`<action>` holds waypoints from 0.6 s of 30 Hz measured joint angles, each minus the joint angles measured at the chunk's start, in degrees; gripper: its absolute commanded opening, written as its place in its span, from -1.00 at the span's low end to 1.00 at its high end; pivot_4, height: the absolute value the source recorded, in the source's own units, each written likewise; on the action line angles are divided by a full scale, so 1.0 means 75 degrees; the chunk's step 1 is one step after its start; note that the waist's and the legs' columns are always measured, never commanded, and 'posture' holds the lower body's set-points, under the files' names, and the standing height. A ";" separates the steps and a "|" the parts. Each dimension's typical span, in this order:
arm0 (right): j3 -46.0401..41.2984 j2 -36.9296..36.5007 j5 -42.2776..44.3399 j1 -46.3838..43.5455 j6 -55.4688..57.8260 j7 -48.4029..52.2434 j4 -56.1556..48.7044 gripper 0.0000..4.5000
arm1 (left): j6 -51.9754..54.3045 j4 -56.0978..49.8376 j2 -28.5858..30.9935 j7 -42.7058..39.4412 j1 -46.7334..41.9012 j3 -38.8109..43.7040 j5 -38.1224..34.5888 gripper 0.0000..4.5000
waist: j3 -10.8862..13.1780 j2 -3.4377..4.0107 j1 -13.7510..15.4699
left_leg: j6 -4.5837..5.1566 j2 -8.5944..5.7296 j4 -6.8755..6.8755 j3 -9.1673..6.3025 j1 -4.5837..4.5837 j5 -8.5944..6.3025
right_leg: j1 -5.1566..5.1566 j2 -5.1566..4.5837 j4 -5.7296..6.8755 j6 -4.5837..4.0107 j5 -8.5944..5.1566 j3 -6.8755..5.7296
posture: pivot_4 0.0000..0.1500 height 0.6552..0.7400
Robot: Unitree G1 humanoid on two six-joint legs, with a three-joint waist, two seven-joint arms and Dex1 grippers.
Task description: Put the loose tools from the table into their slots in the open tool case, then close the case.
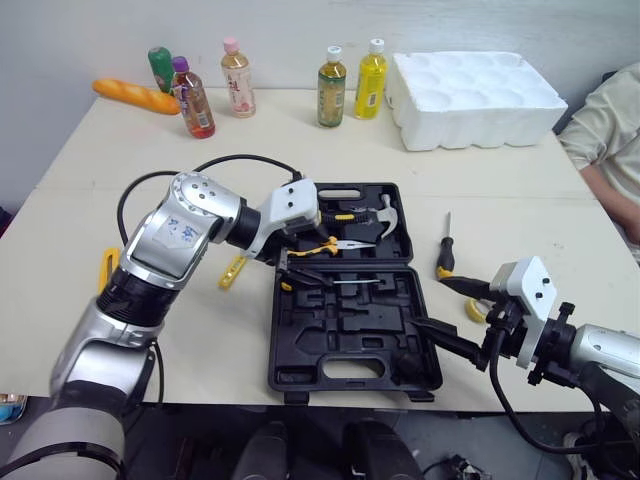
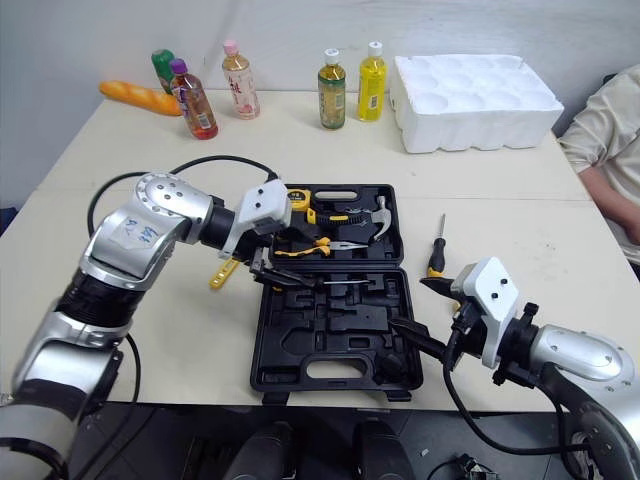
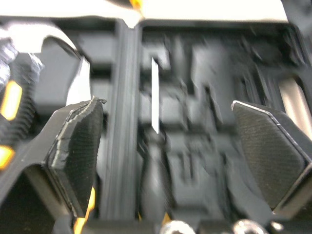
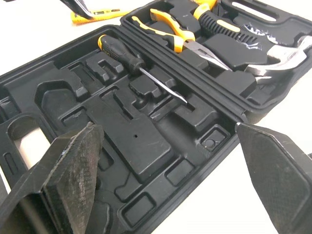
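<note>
Left gripper [image 1: 303, 274] hung spread and empty over the slotted screwdriver [image 4: 141, 68]; right gripper [image 1: 430, 302], also spread, sat at the case [image 1: 350, 385] edge, probably staged for the loose screwdriver [image 1: 446, 250].

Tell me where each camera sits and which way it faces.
Eye views: on the head, facing forward and down at the table; both arms show, left gripper over the open tool case, right gripper at its right edge.
Left wrist view: on that wrist, facing into the case between its open fingers.
Right wrist view: on that wrist, facing across the case between its open fingers.
All share the screwdriver in the case.
</note>
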 measured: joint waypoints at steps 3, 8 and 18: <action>0.0082 0.0000 -0.0034 -0.0122 -0.0053 0.0017 0.0094 1.00 | -0.0663 0.0472 -0.0511 -0.0080 0.0541 0.0484 -0.0545 -0.17 | 0.0000 0.0000 -0.0001 | 0.0000 0.0000 0.0002 0.0000 -0.0002 0.0000 | -0.0003 0.0000 -0.0002 0.0000 0.0000 -0.0001 | 1.00 1.00; 0.0283 -0.0001 -0.0026 -0.0272 -0.0080 0.0062 0.0130 1.00 | -0.1624 0.1534 -0.0551 0.0077 0.0754 0.0524 -0.0213 -0.98 | 0.0000 0.0000 -0.0003 | 0.0000 -0.0003 0.0004 0.0003 0.0004 0.0000 | -0.0001 0.0000 -0.0006 0.0000 0.0000 0.0001 | 1.00 1.00; 0.0285 -0.0002 -0.0011 -0.0350 -0.0079 0.0070 0.0157 1.00 | -0.2524 0.2458 -0.0592 0.0223 0.0693 -0.0025 0.0626 -0.98 | 0.0000 -0.0001 0.0003 | 0.0004 -0.0003 0.0003 0.0002 0.0003 -0.0002 | 0.0000 0.0000 -0.0001 0.0000 0.0000 0.0001 | 1.00 1.00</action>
